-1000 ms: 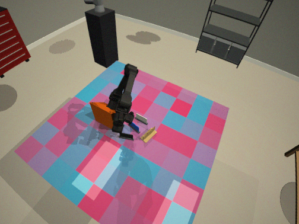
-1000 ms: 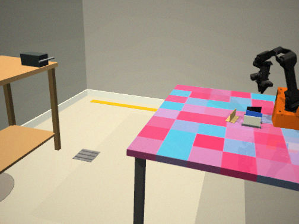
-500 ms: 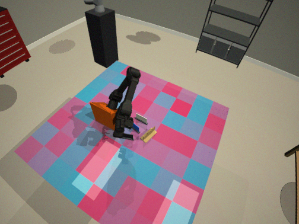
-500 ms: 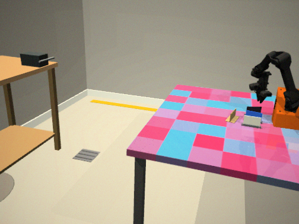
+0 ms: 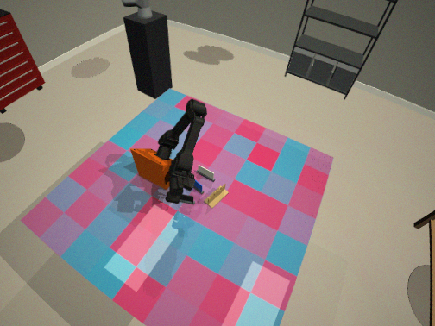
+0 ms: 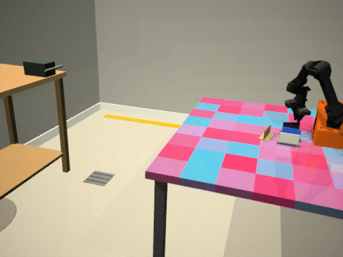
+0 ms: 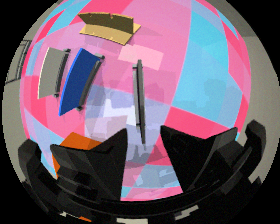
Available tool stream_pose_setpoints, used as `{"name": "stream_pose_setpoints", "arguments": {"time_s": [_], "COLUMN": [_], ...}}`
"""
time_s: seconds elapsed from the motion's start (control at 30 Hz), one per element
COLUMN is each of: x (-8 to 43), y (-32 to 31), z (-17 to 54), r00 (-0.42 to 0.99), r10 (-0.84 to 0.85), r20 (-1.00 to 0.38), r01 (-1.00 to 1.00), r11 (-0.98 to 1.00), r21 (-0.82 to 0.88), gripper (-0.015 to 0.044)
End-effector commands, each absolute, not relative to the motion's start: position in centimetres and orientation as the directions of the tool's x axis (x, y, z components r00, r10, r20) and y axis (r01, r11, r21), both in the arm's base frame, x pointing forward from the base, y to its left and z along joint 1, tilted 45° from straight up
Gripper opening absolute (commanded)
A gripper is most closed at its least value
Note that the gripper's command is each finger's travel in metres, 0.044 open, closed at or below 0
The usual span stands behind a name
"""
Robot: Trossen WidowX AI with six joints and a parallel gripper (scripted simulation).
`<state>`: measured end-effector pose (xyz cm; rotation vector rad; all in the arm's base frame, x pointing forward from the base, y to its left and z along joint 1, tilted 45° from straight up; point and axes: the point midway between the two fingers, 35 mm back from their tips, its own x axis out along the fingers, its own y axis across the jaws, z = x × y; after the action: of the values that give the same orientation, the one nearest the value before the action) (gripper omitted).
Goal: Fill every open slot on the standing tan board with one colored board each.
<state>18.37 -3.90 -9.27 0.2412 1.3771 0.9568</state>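
The open claw (image 7: 144, 131) hangs above the thin, dark, upright board (image 7: 141, 100) (image 6: 291, 125).

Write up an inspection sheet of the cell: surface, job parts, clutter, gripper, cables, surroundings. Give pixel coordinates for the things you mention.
Surface: table (image 5: 259, 203) (image 6: 204, 159) in a pink, red and blue patchwork.
Job parts: tan board (image 5: 216, 195) (image 6: 267, 132) (image 7: 107, 24) standing; white board (image 5: 205, 172) (image 6: 289, 139) (image 7: 49, 73), blue board (image 5: 198, 187) (image 6: 291, 130) (image 7: 77, 82) and black board (image 6: 290, 125) (image 7: 140, 100) upright in holders, none in the tan board.
Clutter: nothing seen.
Gripper: open, nothing held, above the black board (image 5: 186, 189) (image 6: 299, 118) (image 7: 143, 131).
Cables: nothing seen.
Surroundings: red tool cabinet (image 5: 19, 59), dark shelf unit (image 5: 335, 15), wooden bench (image 6: 30, 81), floor grate (image 6: 99, 178).
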Motion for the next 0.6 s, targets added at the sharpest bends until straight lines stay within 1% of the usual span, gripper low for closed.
{"name": "stream_pose_setpoints", "arguments": {"time_s": [0.0, 0.57], "x": [18.3, 18.0], "y": [-3.3, -1.4], "z": [-9.8, -11.7], "r00": [-0.097, -0.097], "r10": [0.696, 0.697], "r20": [-0.712, -0.711], "r01": [-0.423, -0.423], "r11": [0.618, 0.617], "r21": [0.662, 0.663], "gripper": [0.0181, 0.0181]}}
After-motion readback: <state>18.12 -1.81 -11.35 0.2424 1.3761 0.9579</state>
